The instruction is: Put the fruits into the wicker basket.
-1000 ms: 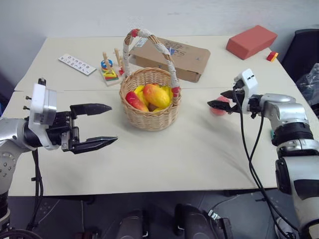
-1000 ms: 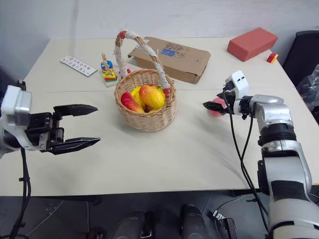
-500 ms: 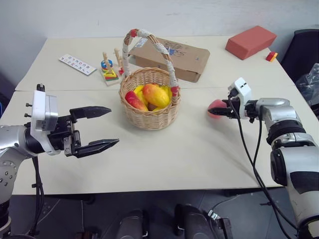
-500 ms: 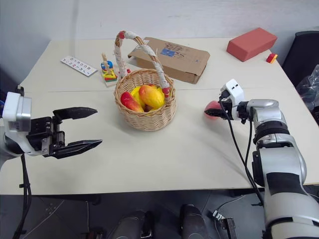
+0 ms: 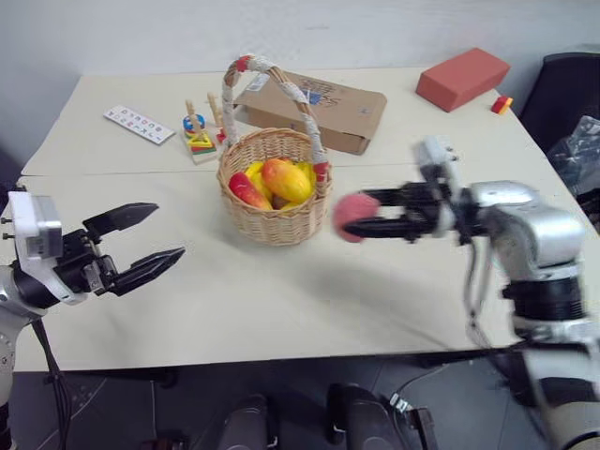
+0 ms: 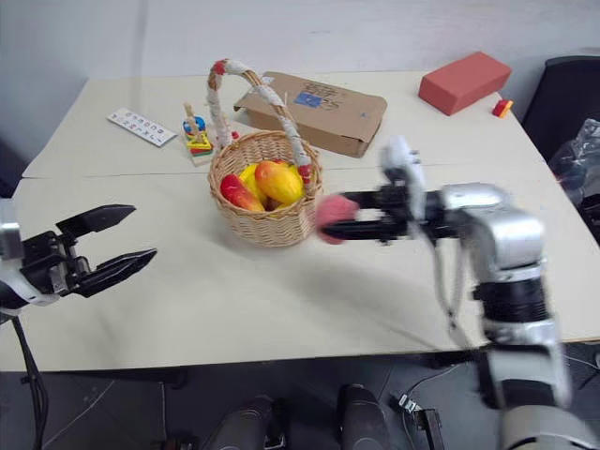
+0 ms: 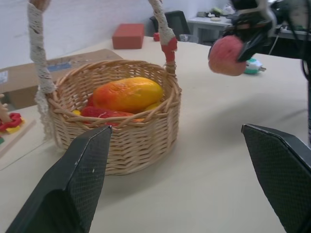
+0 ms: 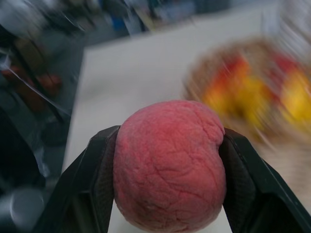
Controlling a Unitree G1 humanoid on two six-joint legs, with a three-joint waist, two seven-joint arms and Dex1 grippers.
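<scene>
The desk (image 5: 309, 281) is wide and pale, and it carries everything. At about 12 o'clock on it lies a flat cardboard box (image 5: 323, 105), and a red block (image 5: 462, 79) lies at about 1 o'clock. The wicker basket (image 5: 272, 202) stands near the middle of the desk, just in front of the box, with its tall wrapped handle upright. Inside it lie several fruits; a mango (image 5: 287, 179) in yellow and red is on top.

The right hand (image 5: 361, 216) is at about 3 o'clock from the basket, above the desk, and it points toward the basket. Its two fingers (image 8: 99, 179) pinch the peach (image 5: 354, 217), one on each side. The peach is at the fingertips, near the basket's rim but apart from it, and outside the basket.

The left hand (image 5: 145, 241) is at about 8 o'clock from the basket, well apart from it. Its fingers are spread wide and hold nothing.

A small toy of coloured rings (image 5: 199, 136) stands at about 10 o'clock from the basket.
</scene>
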